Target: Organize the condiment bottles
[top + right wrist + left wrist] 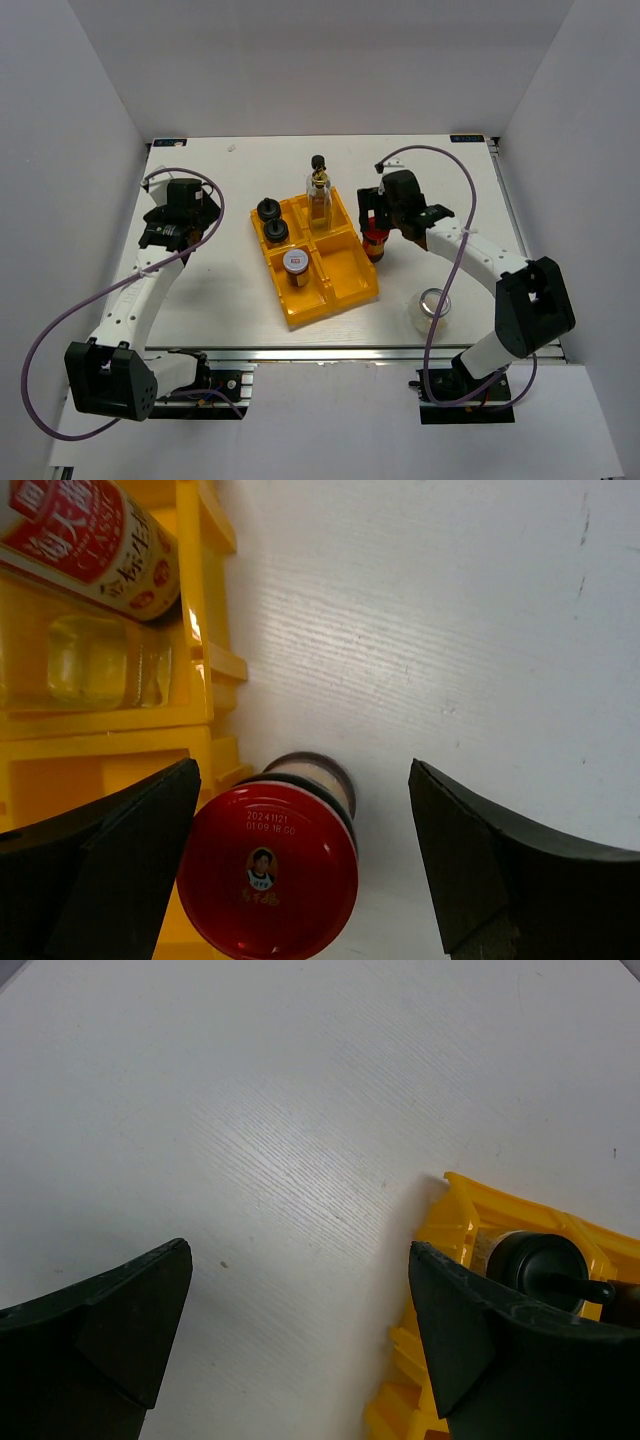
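Note:
A red-lidded jar (374, 241) stands on the table against the right edge of the yellow tray (345, 290). My right gripper (380, 214) is open just above it. In the right wrist view the jar (270, 870) sits between the fingers of that gripper (302, 768), nearer the left one. The tall clear gold-topped bottle (319, 201) and the dark black-capped bottle (318, 164) stand in the tray's far right compartment. Two black-lidded jars (271, 220) are in its far left compartment, and a white-lidded jar (295, 265) in its near left one. My left gripper (172, 228) is open and empty over bare table.
A silver-lidded clear jar (432, 304) stands alone on the table near the front right. The tray's near right compartment holds nothing. In the left wrist view the gripper (300, 1250) has the tray's corner (465, 1215) and a black-lidded jar (545, 1265) to its right.

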Available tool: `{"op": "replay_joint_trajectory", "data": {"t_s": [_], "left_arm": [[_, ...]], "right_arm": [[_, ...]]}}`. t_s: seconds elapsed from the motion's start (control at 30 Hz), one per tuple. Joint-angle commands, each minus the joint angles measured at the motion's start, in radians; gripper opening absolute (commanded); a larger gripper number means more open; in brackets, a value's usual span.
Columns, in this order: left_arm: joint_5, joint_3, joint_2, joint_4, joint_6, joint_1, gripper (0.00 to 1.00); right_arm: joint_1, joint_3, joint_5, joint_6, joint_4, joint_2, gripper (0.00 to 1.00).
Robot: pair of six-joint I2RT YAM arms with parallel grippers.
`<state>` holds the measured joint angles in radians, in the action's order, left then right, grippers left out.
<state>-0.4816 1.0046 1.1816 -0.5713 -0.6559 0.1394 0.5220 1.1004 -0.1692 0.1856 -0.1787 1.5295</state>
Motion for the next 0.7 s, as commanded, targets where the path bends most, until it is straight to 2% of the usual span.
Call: {"op": "replay_joint_trajectory", "data": {"t_s": [0.0,0.03,0.1,0.13,0.23,0.27,0.37,0.53,0.63,0.67], "left_arm": [[-0.017,-0.008,-0.031,0.004,-0.016,-0.004,0.98],[-0.017,-0.008,-0.031,0.001,-0.016,-0.004,0.98],[-0.017,-0.009,-0.030,0.001,-0.019,-0.004,0.98],[-0.018,-0.009,-0.030,-0.001,-0.022,-0.004,0.98],[-0.017,-0.011,-0.031,-0.002,-0.025,-0.004,0.98],[-0.017,-0.012,-0.031,-0.004,-0.027,-0.004,0.98],[-0.020,-0.017,-0.037,-0.002,-0.030,-0.004,0.98],[-0.018,-0.020,-0.042,-0.006,-0.033,-0.004,0.98],[-0.018,-0.020,-0.042,-0.006,-0.036,-0.004,0.98],[-0.018,-0.021,-0.043,-0.004,-0.036,-0.004,0.98]], "right_arm": [[0.026,-0.023,-0.065,0.026,-0.016,0.004,0.89],[0.026,-0.028,-0.059,0.026,-0.019,0.007,0.89],[0.027,-0.040,-0.044,0.028,-0.018,0.009,0.78],[0.027,-0.040,-0.039,0.028,-0.021,0.009,0.78],[0.027,-0.036,-0.026,0.032,-0.051,0.012,0.66],[0.027,-0.037,-0.024,0.038,-0.060,0.012,0.67],[0.029,-0.054,-0.021,0.054,-0.084,0.000,0.80],[0.032,-0.085,-0.035,0.057,-0.097,-0.029,0.84],[0.036,-0.102,-0.042,0.054,-0.084,-0.049,0.79],[0.036,-0.105,-0.047,0.051,-0.071,-0.052,0.69]]}}
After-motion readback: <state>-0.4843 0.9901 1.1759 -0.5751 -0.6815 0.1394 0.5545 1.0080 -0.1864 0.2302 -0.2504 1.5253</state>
